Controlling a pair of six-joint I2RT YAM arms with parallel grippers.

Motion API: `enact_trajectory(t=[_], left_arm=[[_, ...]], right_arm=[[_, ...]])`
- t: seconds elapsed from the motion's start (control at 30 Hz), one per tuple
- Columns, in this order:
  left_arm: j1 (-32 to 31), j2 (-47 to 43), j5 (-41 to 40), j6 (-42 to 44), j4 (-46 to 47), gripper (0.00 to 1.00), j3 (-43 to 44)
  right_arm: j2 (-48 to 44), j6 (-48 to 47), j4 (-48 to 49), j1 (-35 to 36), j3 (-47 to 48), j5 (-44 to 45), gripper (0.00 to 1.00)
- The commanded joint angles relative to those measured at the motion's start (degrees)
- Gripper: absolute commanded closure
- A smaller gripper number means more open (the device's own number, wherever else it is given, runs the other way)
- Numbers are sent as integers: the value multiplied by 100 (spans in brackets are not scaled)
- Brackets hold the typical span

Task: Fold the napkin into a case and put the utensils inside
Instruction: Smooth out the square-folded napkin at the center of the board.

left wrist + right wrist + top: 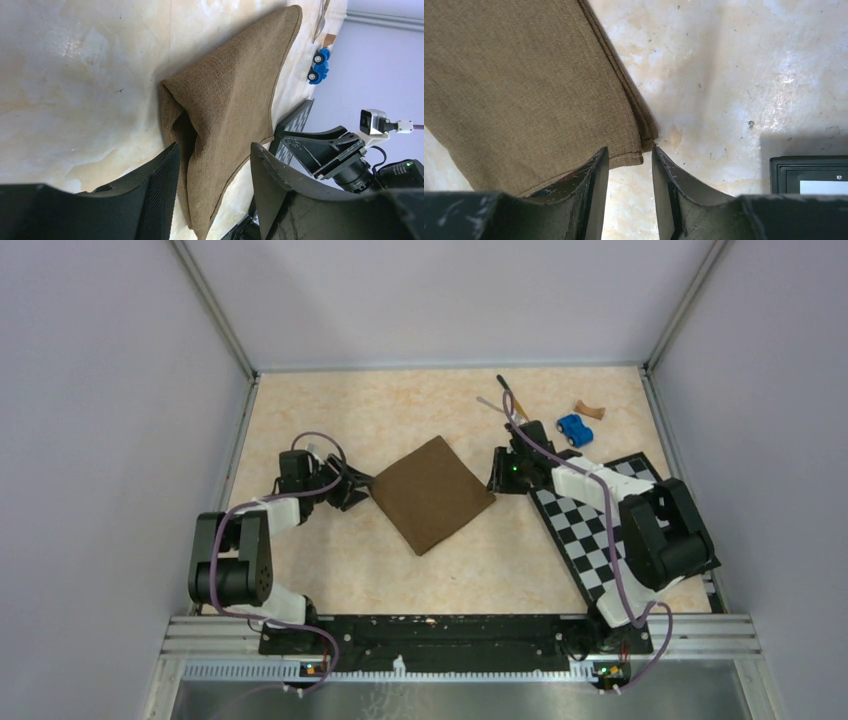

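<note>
Left end effector (352, 490): jaws well apart. The near corner of the napkin (432, 494) lies loose between them, not pinched.
Right end effector (500, 472): jaws only narrowly apart, nothing between. The opposite napkin corner sits just ahead of its tips, with one finger over the hem.
The napkin lies flat on the desk (330, 420) between the two end effectors, a stacked diamond and not yet a narrow case. Knife (513, 400) and fork (490, 405) lie beyond the right end effector, well apart from the cloth, with the blue toy car (574, 429) beside them.

Risks as I read it:
- The plies gape at the corner inside the left jaws. Closing there may catch only the top layer, and the fold would peel open on lift.
- The right tips are touching or nearly touching the hem. Any sideways move drags that corner and skews the stack.
- Uneven pull between sides would give a crooked case, too tight for the utensils.
- The checkered board (590, 530) edge sits just beside the right end effector. A low retreat could snag it.
</note>
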Motion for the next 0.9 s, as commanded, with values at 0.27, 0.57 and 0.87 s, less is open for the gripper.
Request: enact_trajectory(t=[0.27,0.57,0.87], left_arm=[[-37,618,260,-415,1135,46,120],[-42,1038,278,-432,1306,51,272],[-5,1290,176,-349,1438,68,324]], right_arm=[[74,177,107,871,683,-281,63],[650,629,666,1550,1036,-976,63],[1617,1316,2011,1805,1184,-2519,63]])
